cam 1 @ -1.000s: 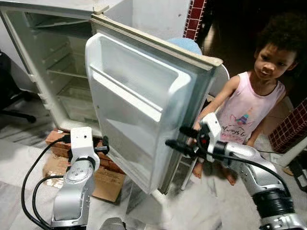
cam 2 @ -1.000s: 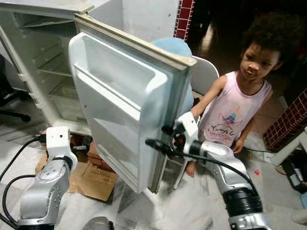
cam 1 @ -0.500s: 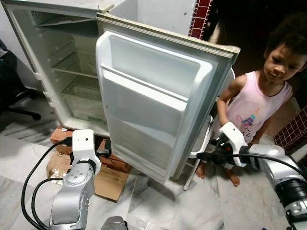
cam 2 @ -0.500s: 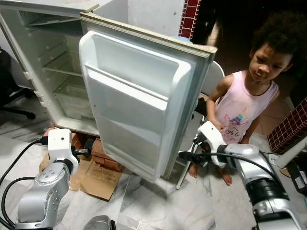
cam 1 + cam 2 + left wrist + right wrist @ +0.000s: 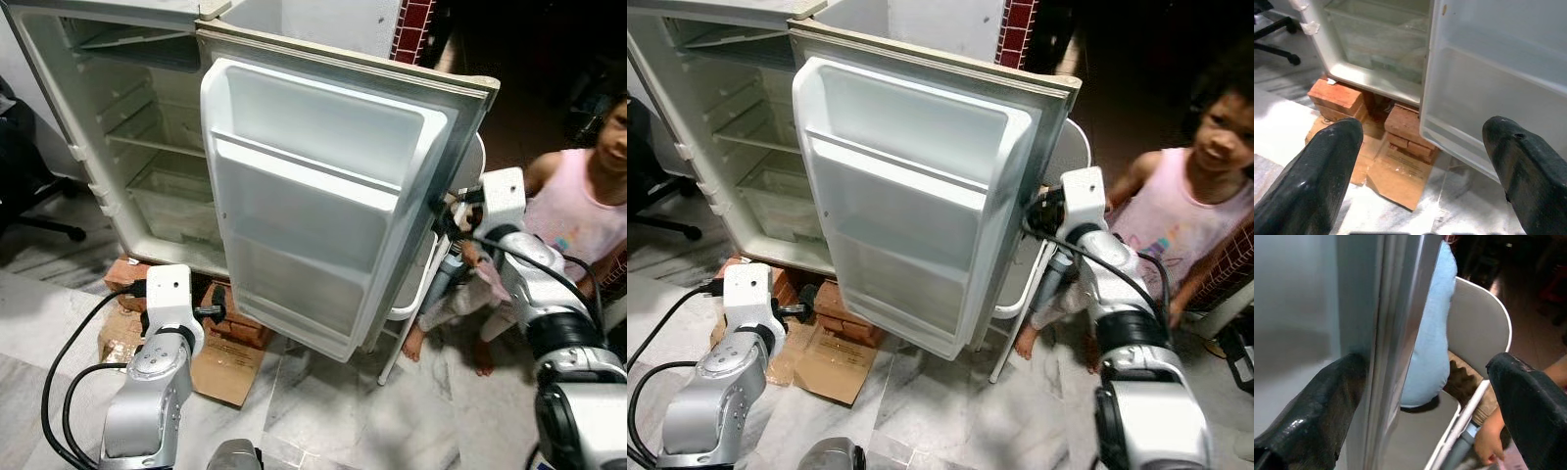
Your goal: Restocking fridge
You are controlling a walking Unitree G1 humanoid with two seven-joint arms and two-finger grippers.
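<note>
Marble floor (image 5: 323,411) under brick-propped fridge (image 5: 1381,73).

I get bright, even light on the fridge door (image 5: 323,196); the room behind is dark, and the wrist views are soft close up.

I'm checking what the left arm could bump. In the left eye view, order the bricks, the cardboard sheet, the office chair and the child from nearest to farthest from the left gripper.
1. Bricks, just beyond the left gripper, under the fridge.
2. Cardboard sheet, on the floor just below; close to call with the bricks.
3. Office chair, far left.
4. Child, far right, past the door.
</note>
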